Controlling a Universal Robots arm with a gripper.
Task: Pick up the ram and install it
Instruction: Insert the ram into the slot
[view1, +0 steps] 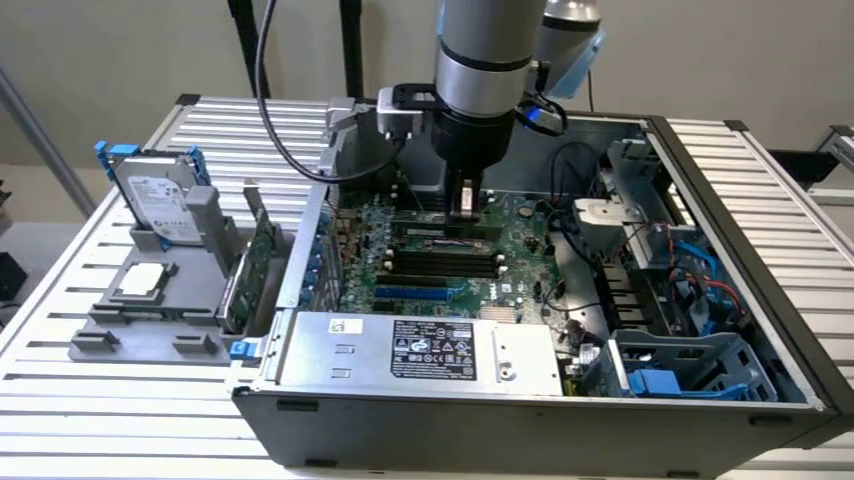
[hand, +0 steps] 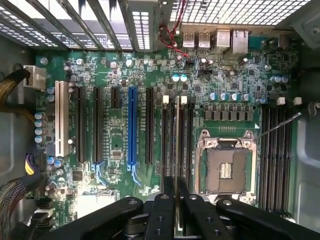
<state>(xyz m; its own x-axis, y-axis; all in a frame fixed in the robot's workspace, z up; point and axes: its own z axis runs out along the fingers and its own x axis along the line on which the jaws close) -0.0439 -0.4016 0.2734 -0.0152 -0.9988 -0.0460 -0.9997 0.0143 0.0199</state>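
Note:
In the wrist view I see the ram (hand: 177, 145) edge-on, a thin pale strip running straight out from between my two black fingers (hand: 164, 205). My gripper (hand: 177, 200) is shut on it. The stick runs parallel to the black memory slots (hand: 169, 135) with white end latches, right over them and beside the CPU socket (hand: 225, 167). I cannot tell whether it touches a slot. In the exterior view my gripper (view1: 467, 205) reaches down inside the open computer case (view1: 747, 250), low over the motherboard (view1: 514, 240).
A grey holder (view1: 147, 320) at the exterior view's left carries the silver hard drive with blue rails (view1: 158, 200) and the green expansion card (view1: 254, 265). The power supply (view1: 414, 350) fills the case's front. Cables (view1: 667, 260) and a drive cage (view1: 687, 365) crowd the exterior view's right.

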